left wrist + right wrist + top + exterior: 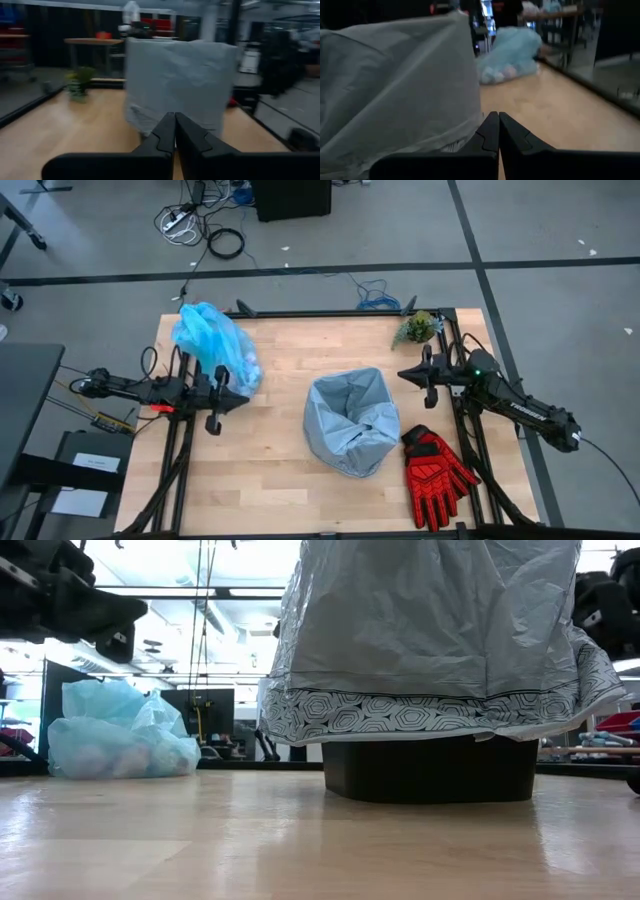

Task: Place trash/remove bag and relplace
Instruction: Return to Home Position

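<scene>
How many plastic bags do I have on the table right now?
2. The cyan-blue bag sits at the upper-left corner of the table in the high view; the grey bag lines the bin at the centre. No others show.

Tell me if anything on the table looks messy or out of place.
The grey bag sits rumpled over the bin, top caved inward, hem hanging unevenly. The filled blue bag lies on the table beside the shut left hand; a red glove lies at the edge near the shut right hand.
</scene>
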